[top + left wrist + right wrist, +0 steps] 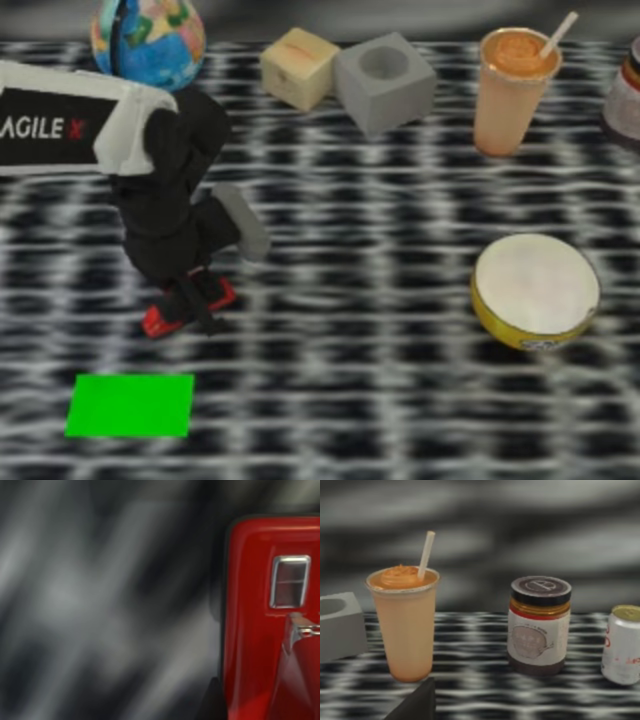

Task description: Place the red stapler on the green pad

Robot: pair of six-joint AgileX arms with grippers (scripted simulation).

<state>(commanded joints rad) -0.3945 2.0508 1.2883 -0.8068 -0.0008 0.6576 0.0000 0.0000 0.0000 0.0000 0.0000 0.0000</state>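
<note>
The red stapler (160, 320) lies at the table's left, its ends showing on either side of my left gripper (192, 300), which comes down onto its middle. Seen from the left wrist, the stapler (260, 630) fills the side of the picture and one dark fingertip (215, 702) rests against its edge, so the gripper looks shut on it. The green pad (130, 405) lies flat nearer the front edge, a short way from the stapler and bare. My right gripper (417, 705) is outside the top view and shows only as a dark wedge in its own wrist view.
Along the back stand a globe (148, 38), a wooden block (298, 66), a grey block with a hole (384, 82), an orange drink with a straw (515, 90) and a jar (625, 100). A yellow bowl (536, 290) sits at the right. A can (622, 645) stands beside the jar.
</note>
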